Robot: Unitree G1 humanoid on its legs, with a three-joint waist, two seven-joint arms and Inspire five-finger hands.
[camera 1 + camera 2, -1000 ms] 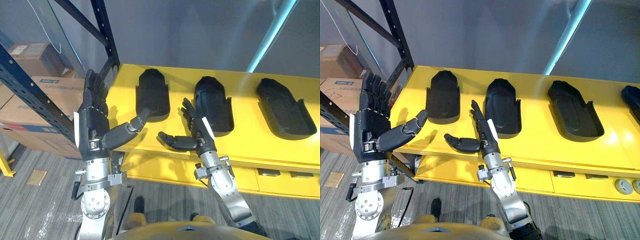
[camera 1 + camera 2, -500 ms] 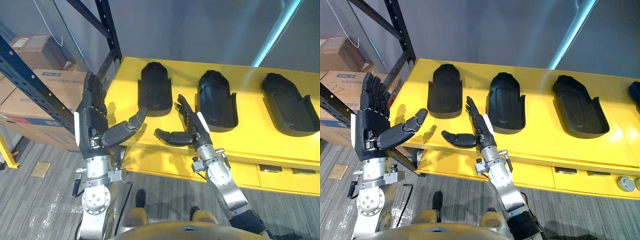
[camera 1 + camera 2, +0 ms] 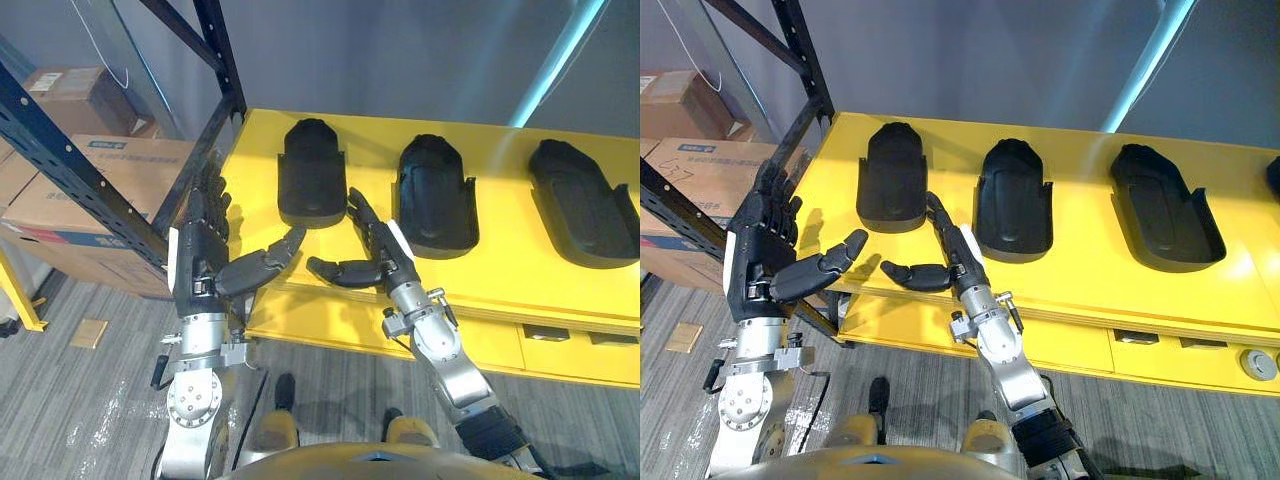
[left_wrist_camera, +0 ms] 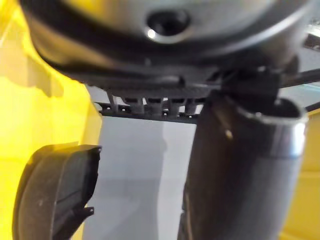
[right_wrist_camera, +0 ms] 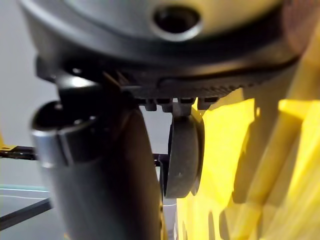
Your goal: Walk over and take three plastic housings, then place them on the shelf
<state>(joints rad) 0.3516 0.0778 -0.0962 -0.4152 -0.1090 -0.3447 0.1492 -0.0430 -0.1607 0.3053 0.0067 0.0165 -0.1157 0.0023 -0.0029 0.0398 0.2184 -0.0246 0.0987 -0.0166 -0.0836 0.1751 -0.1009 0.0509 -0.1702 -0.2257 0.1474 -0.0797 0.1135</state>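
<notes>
Here, four black plastic housings lie in a row on top of the yellow workbench, open sides up and well apart from one another: the left housing toward the workbench's left end, the middle housing about mid-top, the right housing further toward the right end, the fourth beyond it. All four rest flat on the workbench; neither hand holds one. The right hand reaches over the workbench's front edge, fingers straight and spread, fingertips just beside the near right corner of the left housing, in the gap between it and the middle housing; contact can't be judged. Its thumb juts sideways along the front edge toward the workbench's left end. The left hand is raised off the workbench's front left corner, palm turned toward the workbench, fingers straight forward and wide, thumb stretched toward the front edge, holding nothing. The left wrist view catches a housing on the yellow top past the hand; the right wrist view shows one edge-on. Below the workbench top, drawers with small handles line the front. A black rack of perforated uprights stands at the workbench's left end, cardboard boxes stacked beyond it. A teal pole slants behind the workbench's right half. Grey carpet lies in front of the workbench.
</notes>
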